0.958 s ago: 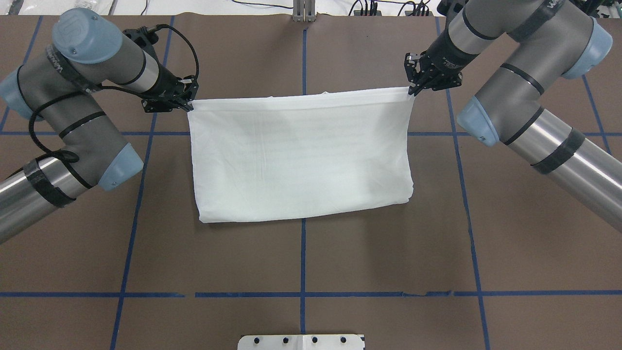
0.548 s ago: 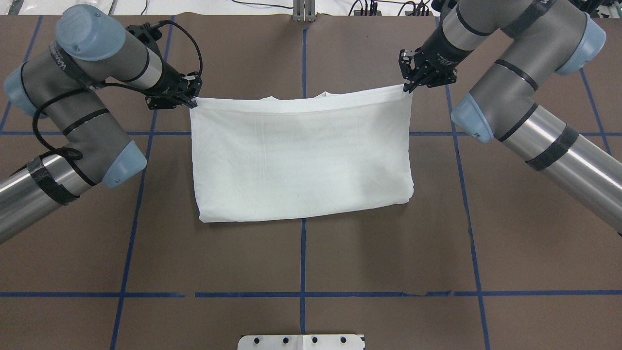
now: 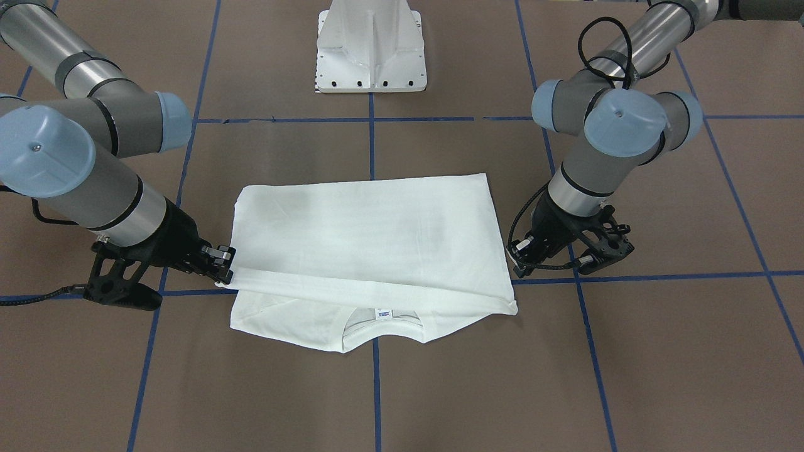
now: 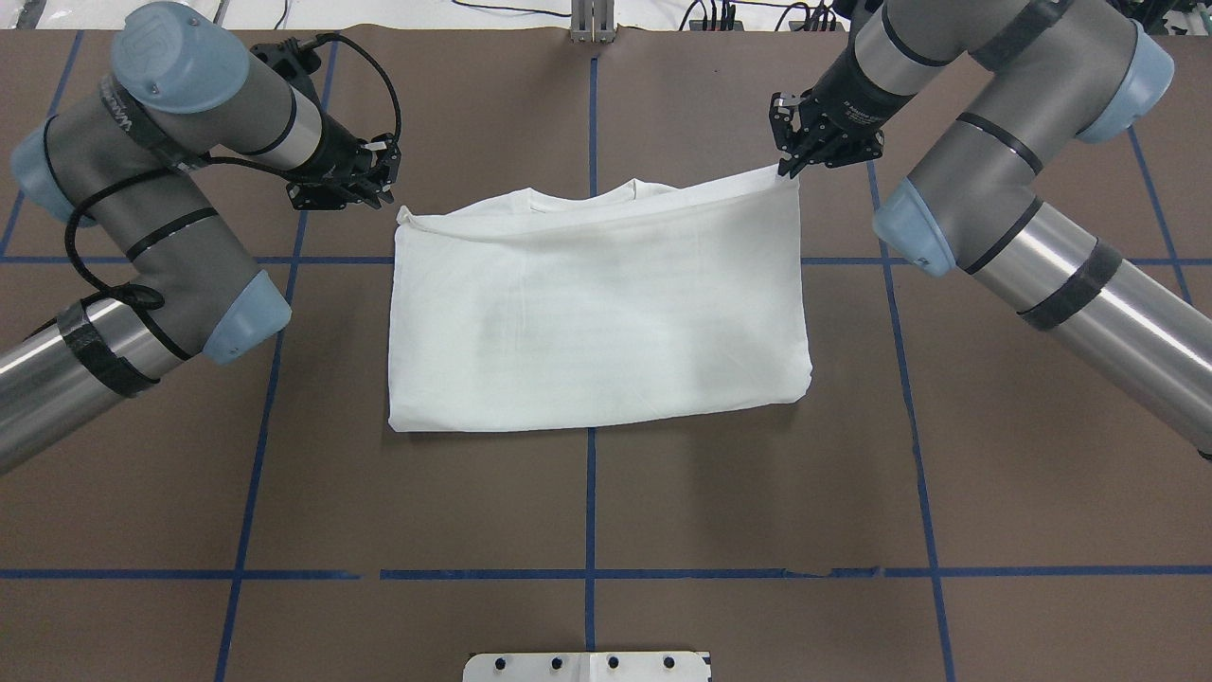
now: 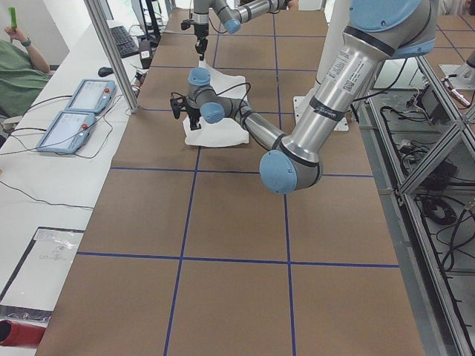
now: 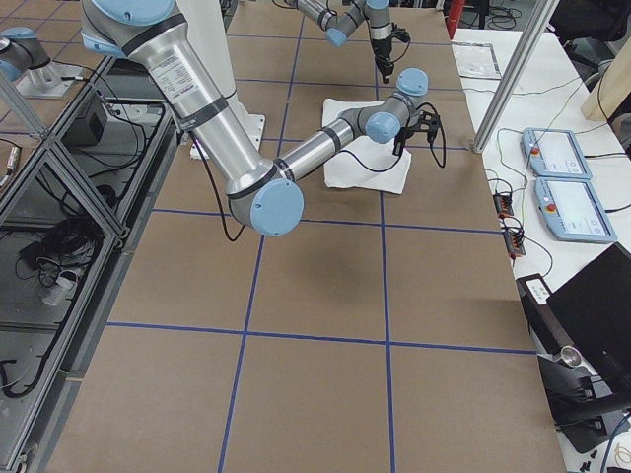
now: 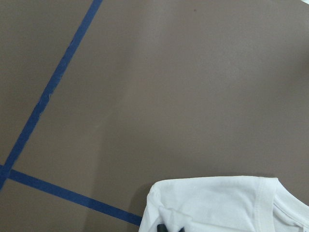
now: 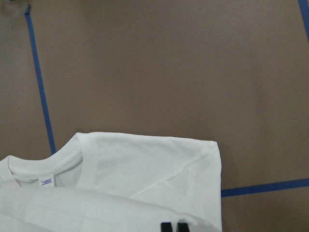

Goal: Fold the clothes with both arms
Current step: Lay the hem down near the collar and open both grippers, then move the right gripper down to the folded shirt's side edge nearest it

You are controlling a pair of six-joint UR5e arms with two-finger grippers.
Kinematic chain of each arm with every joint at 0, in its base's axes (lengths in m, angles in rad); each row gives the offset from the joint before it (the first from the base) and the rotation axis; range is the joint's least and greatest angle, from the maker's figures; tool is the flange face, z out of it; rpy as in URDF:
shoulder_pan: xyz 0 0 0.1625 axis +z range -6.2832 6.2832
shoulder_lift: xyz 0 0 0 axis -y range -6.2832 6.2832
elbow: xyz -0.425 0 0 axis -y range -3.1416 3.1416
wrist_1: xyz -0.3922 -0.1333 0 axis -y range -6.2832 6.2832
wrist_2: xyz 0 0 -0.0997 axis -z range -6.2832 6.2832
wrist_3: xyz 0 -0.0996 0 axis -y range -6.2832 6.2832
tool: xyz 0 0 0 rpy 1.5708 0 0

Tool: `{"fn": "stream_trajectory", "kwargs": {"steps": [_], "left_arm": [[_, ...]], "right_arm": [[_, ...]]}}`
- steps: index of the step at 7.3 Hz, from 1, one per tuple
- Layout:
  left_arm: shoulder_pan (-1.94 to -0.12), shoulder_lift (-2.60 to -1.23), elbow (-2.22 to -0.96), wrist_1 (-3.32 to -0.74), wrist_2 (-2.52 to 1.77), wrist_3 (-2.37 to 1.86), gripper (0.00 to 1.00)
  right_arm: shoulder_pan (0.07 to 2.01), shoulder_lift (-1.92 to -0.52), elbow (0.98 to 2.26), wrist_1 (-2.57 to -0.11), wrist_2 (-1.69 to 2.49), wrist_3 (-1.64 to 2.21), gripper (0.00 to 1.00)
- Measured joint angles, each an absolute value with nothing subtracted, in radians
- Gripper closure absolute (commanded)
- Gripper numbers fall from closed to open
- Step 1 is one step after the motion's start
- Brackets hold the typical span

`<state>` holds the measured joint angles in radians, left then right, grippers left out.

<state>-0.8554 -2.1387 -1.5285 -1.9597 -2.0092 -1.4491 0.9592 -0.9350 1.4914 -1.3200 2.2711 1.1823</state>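
While right gripper (image 4: pixel 788 169) pinches T-shirt (image 4: pixel 597 322) corner, left gripper (image 4: pixel 382 192) parted beside it

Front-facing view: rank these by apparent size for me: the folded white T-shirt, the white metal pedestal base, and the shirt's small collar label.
1. Folded white T-shirt, clearly largest.
2. White metal pedestal base, cut off by the view's top edge and farther from the camera.
3. Small white collar label, tiny.

White T-shirt (image 4: pixel 597 313) folded approx in half, collar (image 8: pixel 89 162) w/ label (image 8: pixel 46 182) exposed.
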Motion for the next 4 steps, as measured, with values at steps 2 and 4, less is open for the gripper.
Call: {"fn": "stream_trajectory", "kwargs": {"steps": [2, 4], "left_arm": [[-0.854, -2.139, -1.53, -1.96, -2.008, -1.448, 0.05], [-0.853, -2.137, -1.536, -1.96, -2.008, -1.448, 0.04]], "right_arm": [[0.953, -0.932, 1.491, -1.32, 2.245, 1.182, 0.0], [0.949, -0.935, 1.493, -1.321, 2.231, 1.175, 0.0]]}}
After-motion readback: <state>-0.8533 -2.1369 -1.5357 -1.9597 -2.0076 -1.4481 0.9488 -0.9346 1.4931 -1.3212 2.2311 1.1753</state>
